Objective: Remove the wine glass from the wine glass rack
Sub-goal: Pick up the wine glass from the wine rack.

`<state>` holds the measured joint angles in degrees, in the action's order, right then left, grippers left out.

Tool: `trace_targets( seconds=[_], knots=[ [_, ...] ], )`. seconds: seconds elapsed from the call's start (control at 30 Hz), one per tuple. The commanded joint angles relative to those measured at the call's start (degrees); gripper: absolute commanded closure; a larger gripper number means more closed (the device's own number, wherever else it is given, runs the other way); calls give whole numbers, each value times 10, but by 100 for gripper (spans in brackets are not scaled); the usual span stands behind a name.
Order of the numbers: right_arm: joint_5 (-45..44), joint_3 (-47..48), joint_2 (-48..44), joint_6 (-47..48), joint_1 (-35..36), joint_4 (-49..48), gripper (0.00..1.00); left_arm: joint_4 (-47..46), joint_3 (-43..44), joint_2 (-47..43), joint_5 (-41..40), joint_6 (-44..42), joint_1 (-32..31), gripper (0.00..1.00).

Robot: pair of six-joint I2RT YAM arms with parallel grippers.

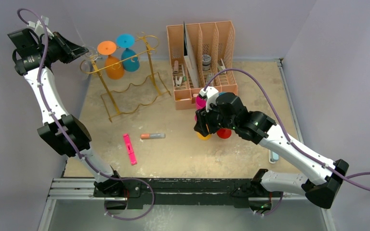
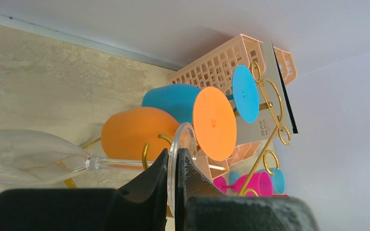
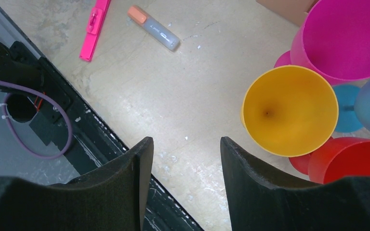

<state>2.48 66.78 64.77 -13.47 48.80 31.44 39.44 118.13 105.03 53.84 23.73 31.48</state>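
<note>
A clear wine glass (image 2: 24, 156) hangs upside down at the left end of the gold wire wine glass rack (image 1: 130, 91), its stem lying in a gold hook. My left gripper (image 2: 174, 159) is shut on the rim of its round foot (image 2: 185, 137), high at the back left (image 1: 83, 50). An orange glass (image 2: 135, 132) and a blue glass (image 2: 171, 98) hang beside it on the same rack (image 2: 267, 149). My right gripper (image 3: 186, 144) is open and holds nothing. It hovers over the table (image 1: 203, 122) beside a group of coloured cups.
A peach desk organiser (image 1: 202, 53) stands to the right of the rack at the back. Yellow (image 3: 289, 110), magenta (image 3: 347, 38) and red (image 3: 356, 161) cups sit under the right arm. A flat pink tool (image 1: 129, 149) and an orange-capped marker (image 1: 152, 136) lie mid-table.
</note>
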Motion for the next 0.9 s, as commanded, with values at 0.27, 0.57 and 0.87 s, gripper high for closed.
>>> trace_targets(
  seconds=[0.27,0.57,0.87],
  knots=[
    [-19,15,-16,0,0,5,44,-100,-26,12,47,113,26,100],
    [-20,14,-14,0,1,4,44,-332,-94,15,103,305,39,100],
    [-16,14,-11,-1,1,0,44,-417,-113,19,104,360,39,100]
  ],
)
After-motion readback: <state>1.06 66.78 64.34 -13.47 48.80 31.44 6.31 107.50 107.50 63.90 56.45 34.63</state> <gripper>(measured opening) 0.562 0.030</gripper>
